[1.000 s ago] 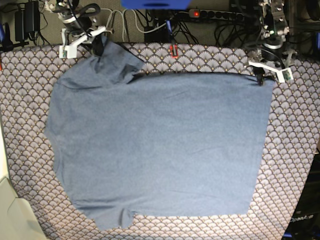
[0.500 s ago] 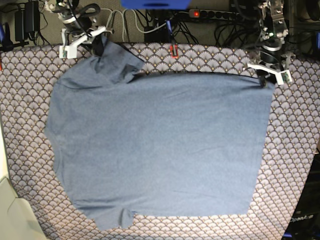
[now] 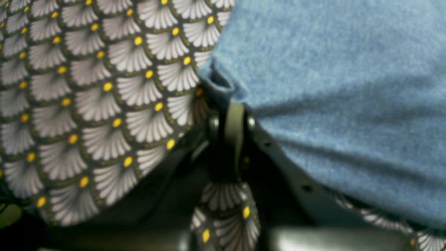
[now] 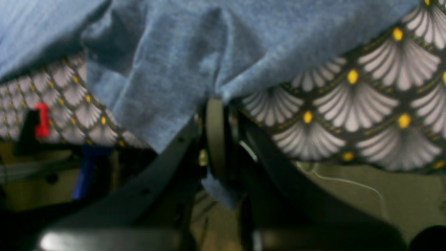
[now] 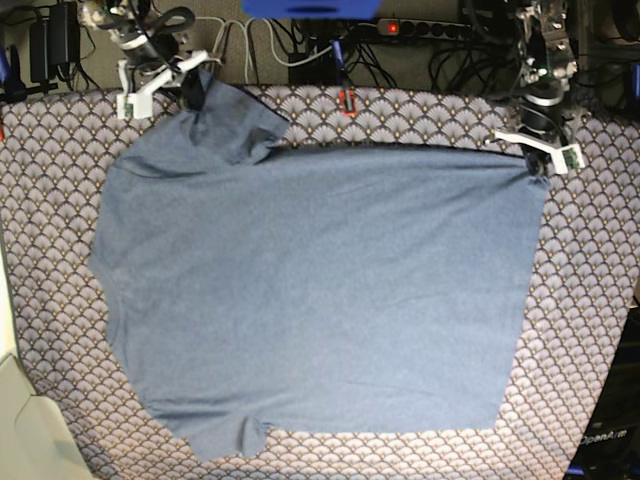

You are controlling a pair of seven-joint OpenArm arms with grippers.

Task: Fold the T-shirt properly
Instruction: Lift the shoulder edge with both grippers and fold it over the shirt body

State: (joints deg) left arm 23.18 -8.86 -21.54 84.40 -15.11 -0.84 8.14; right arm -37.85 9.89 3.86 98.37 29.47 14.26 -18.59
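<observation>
The T-shirt (image 5: 320,290) is lying spread flat across the middle of the counter (image 5: 590,300), its slate-blue, faintly heathered plain side facing up. It is covering most of the scallop-patterned tablecloth (image 5: 60,180). One short sleeve is lying at the near left edge with a small pucker; the other, at the far left, is being drawn up into a soft ridge of folds. The straight hem is running down the right side.

The right end effector (image 5: 190,85) is at the far left corner, its jaws pressed together and pinching the bunched sleeve cloth, a scrap of blue hanging below the pads in the right wrist view. The left end effector (image 5: 535,165) is at the far right corner, jaws pressed together on the hem corner of the T-shirt, right where blue fabric is meeting tablecloth.

The far edge between the two grips is running nearly straight. Bare tablecloth is showing along the left, right and near borders, widest on the right. Cables (image 5: 270,45) and a power strip (image 5: 430,28) are crowding the far side beyond the counter.
</observation>
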